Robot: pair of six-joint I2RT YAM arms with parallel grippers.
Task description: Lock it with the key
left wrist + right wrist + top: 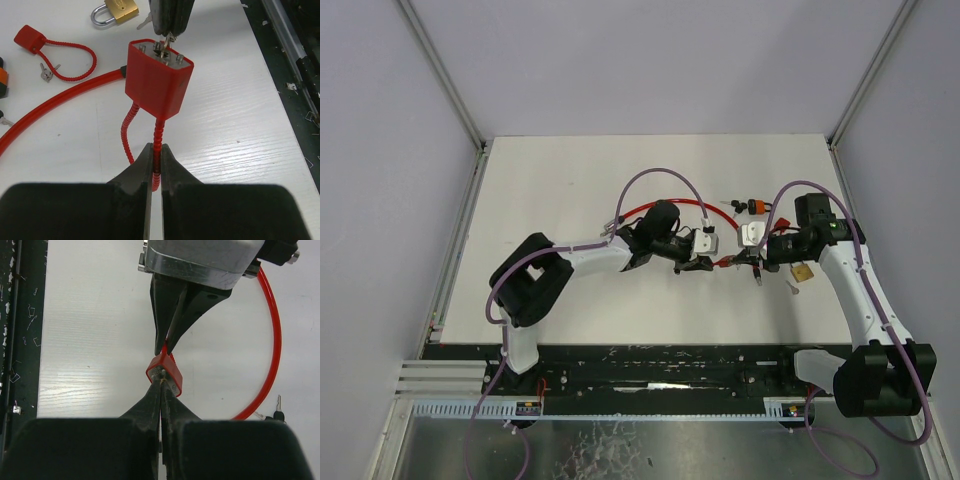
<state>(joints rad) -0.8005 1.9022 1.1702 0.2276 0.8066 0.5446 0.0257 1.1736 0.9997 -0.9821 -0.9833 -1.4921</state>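
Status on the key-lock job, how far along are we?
Done: the left gripper is shut on the red ribbed cable just below the red plastic lock body, and both cable ends enter that body. The small metal key sits in its top face.
In hand: the right gripper is shut on the key.
Left: the turn. The frames don't show whether it is locked.

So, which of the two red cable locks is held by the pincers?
The bigger red lock: the left pincer clamps its cable, the right pincer pinches the key in it. The smaller red lock lies free on the table.
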